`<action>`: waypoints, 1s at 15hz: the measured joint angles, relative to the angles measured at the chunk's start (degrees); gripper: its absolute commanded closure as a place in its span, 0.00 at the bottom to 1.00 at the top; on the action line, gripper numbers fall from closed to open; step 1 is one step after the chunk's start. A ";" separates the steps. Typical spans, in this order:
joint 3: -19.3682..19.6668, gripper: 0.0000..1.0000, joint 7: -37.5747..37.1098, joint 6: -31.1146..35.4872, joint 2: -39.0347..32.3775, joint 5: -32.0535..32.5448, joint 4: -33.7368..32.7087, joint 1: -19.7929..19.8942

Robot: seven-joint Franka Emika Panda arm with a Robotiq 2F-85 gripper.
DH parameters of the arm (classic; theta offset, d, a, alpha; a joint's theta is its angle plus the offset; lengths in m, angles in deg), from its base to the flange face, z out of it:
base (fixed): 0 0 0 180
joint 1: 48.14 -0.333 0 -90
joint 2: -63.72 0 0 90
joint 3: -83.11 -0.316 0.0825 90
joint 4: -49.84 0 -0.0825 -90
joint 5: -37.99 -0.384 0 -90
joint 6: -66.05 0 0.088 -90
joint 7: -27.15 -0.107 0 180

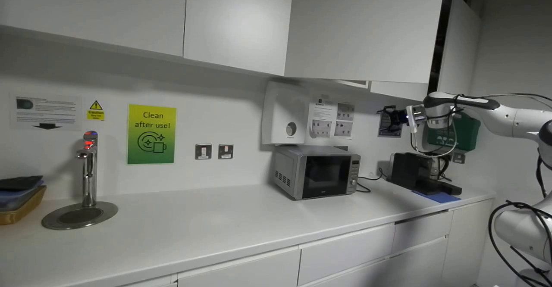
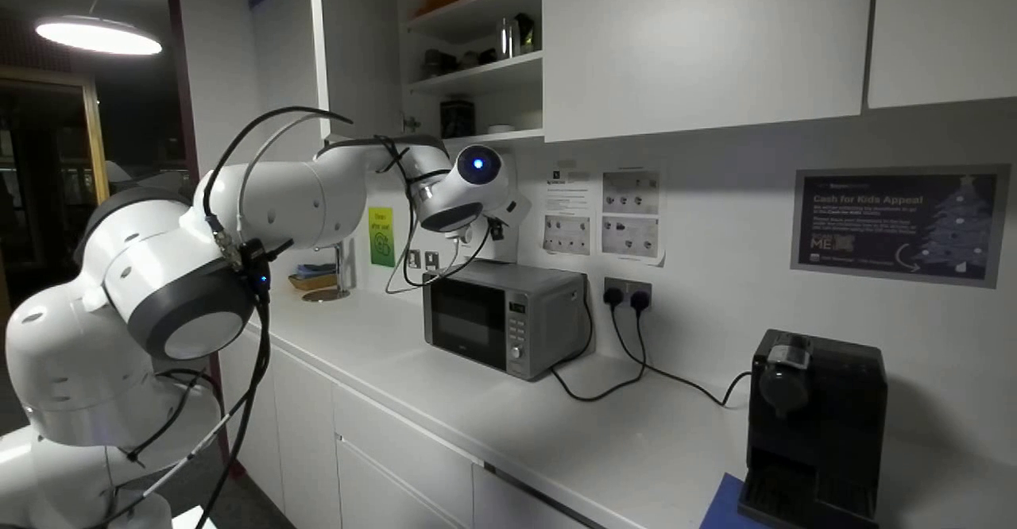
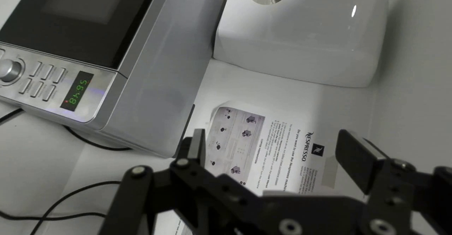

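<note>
"Pincer [image 3: 272, 139], one: condition?"

"Fingers [image 3: 358, 161] spread wide, gap vacant, nothing gripped. Carried by a white arm [image 1: 524, 121], higher than the counter [image 1: 207, 218]."

"Nearest article, and its position?"

"Microwave [image 3: 166, 69], silver, standing on the counter: lower than the pincer, apart from it, and to its left in an exterior view. The wrist view also sets it left of the gap."

"Neighbouring articles?"

"Nespresso notice [image 3: 286, 154], printed, on the far wall [image 2: 731, 219], seen through the gap. Dispenser [image 3: 303, 30], white, same wall, left of the notice in both exterior views. Coffee machine [image 2: 818, 426], black, farther right on the counter, over a blue mat [image 1: 440, 197]."

"Matters hidden or unclear?"

"Microwave: cropped at the left and top edges of the wrist view, its display [image 3: 77, 91] digits hard to read. Notice: part covered by the pincer's body. Dispenser: cropped at the wrist view's top edge. Pincer: outline muddled against a dark poster [image 1: 392, 134] in an exterior view. Arm's wrist [image 2: 465, 195]: screens most of the pincer in an exterior view, its spread there beyond telling."
</note>
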 measured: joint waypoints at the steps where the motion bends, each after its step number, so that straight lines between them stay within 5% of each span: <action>1: 0.40 0.00 0.21 -0.04 0.00 -0.42 -0.77 -1.01; 15: -1.15 0.00 5.81 -7.70 -0.03 -5.51 -7.04 -6.72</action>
